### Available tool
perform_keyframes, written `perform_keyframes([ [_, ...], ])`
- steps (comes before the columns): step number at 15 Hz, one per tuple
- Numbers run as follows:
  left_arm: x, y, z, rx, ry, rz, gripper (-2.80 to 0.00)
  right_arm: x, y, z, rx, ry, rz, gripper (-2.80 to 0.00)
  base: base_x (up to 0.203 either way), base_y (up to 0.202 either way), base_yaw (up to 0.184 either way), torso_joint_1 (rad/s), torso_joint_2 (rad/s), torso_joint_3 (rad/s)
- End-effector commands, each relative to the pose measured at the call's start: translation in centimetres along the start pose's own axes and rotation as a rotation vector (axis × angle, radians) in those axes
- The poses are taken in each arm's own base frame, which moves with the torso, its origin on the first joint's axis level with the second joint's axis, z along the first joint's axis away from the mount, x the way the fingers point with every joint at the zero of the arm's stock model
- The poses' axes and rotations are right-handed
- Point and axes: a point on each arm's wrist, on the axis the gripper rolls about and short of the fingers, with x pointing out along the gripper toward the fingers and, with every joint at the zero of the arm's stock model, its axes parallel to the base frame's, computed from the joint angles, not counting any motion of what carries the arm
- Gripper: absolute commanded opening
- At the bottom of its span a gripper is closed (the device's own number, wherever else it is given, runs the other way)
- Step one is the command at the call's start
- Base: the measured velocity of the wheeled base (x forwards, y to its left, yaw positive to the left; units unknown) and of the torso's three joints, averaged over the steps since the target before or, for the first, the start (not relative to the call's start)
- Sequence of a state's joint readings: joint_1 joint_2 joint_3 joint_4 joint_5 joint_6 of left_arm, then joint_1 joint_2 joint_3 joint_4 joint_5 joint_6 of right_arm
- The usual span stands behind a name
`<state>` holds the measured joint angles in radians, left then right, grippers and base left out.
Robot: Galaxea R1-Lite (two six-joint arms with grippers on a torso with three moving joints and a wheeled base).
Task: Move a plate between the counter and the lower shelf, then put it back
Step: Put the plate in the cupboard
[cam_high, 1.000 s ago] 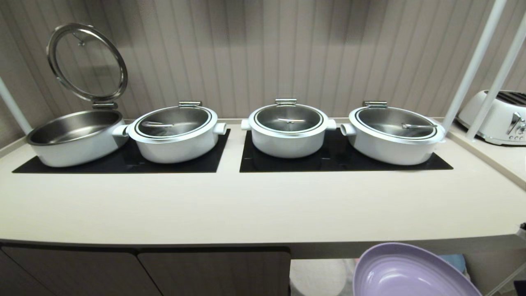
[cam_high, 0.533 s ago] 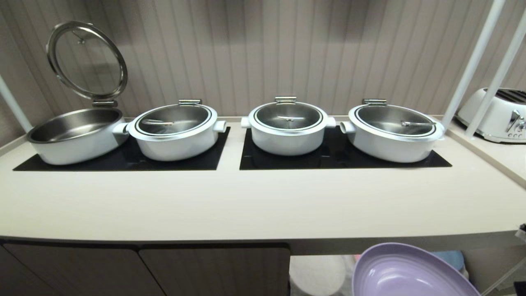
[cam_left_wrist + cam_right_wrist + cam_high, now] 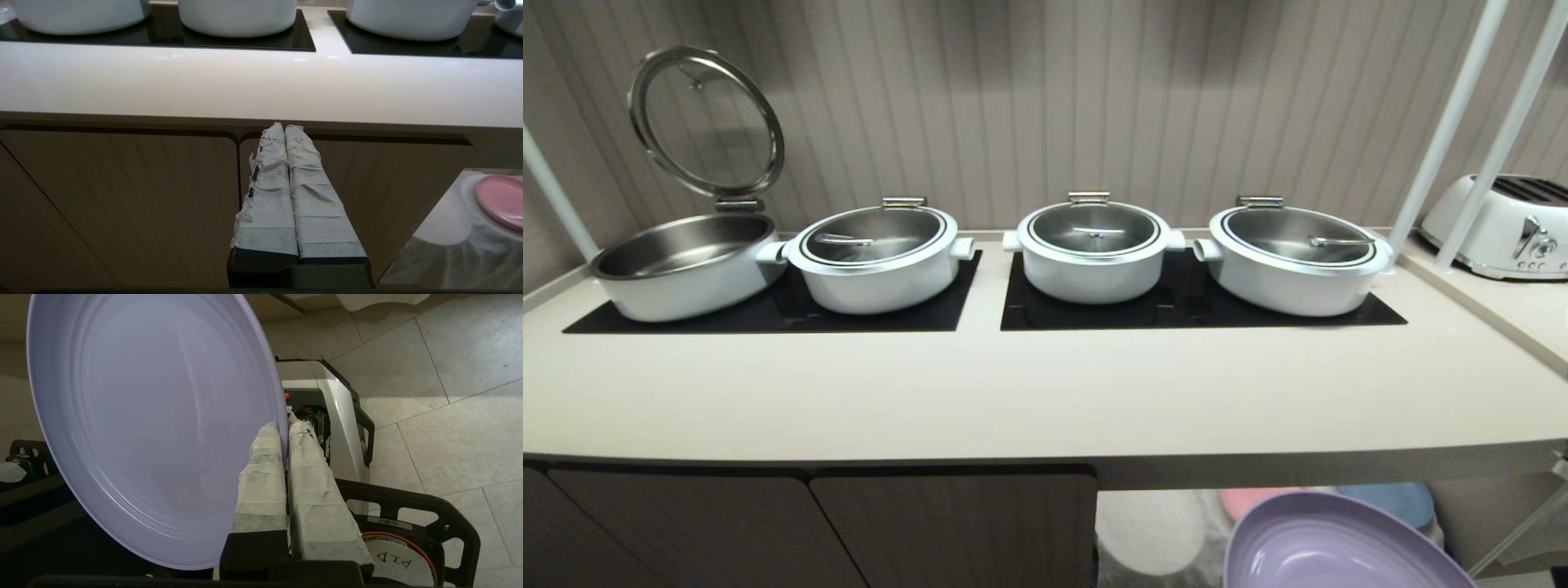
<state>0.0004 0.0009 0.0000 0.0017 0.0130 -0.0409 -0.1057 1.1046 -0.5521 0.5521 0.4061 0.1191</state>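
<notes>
Nearest the camera, the plate (image 3: pixel 1339 549) sits at the bottom right of the head view, below the front edge of the counter (image 3: pixel 1045 392) and clear of it. The right gripper (image 3: pixel 284 428) has its taped fingers (image 3: pixel 261 473) pinched tight on the plate's rim, so it's definitely being carried, not resting on anything.

What changed over the last second: the whole picture slid, pots shifted and more of the lower shelf (image 3: pixel 1152 531) shows now, with a pink plate (image 3: pixel 1254 500) and a blue plate (image 3: pixel 1392 500) peeking behind the purple one. That looks like the camera moving, not the things. The plate kept its spot in the frame, so it's probably riding along with the robot. Best guess: mid-carry, held steady below the counter.

Orientation: it's round, so no real long axis. Its hollow side faces up and toward the camera, tilted, with the gripped edge toward the lower right.

The left gripper (image 3: pixel 284 130) is parked in front of the cupboard doors (image 3: pixel 122 196), fingers pressed together, holding nothing.

Farther back, four white pots (image 3: pixel 1094 253) sit on the black hob panels (image 3: pixel 1201 306).
</notes>
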Motion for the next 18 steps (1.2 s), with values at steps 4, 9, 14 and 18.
perform_keyframes([
  [4, 0.0, 0.0, 0.0, -0.001, 0.0, 0.0, -2.8, -0.3, 0.1, -0.2, -0.007, -0.017, 0.004, -2.8, 0.0, 0.0, 0.0, 0.0, 0.0, 0.0],
  [9, 0.0, 0.0, 0.0, -0.001, 0.0, 0.002, -2.8, -1.0, 0.4, -0.2, -0.009, -0.023, 0.003, -2.8, 0.0, 0.0, 0.0, 0.0, 0.0, 0.0],
  [14, 0.0, 0.0, 0.0, -0.001, 0.0, 0.0, -2.8, -1.4, 0.6, 0.0, -0.009, -0.021, 0.001, -2.8, 0.0, 0.0, 0.0, 0.0, 0.0, 0.0],
  [18, 0.0, 0.0, 0.0, -0.001, 0.0, 0.0, -2.8, -1.3, 0.6, -0.1, -0.006, -0.007, 0.001, -2.8, 0.0, 0.0, 0.0, 0.0, 0.0, 0.0],
])
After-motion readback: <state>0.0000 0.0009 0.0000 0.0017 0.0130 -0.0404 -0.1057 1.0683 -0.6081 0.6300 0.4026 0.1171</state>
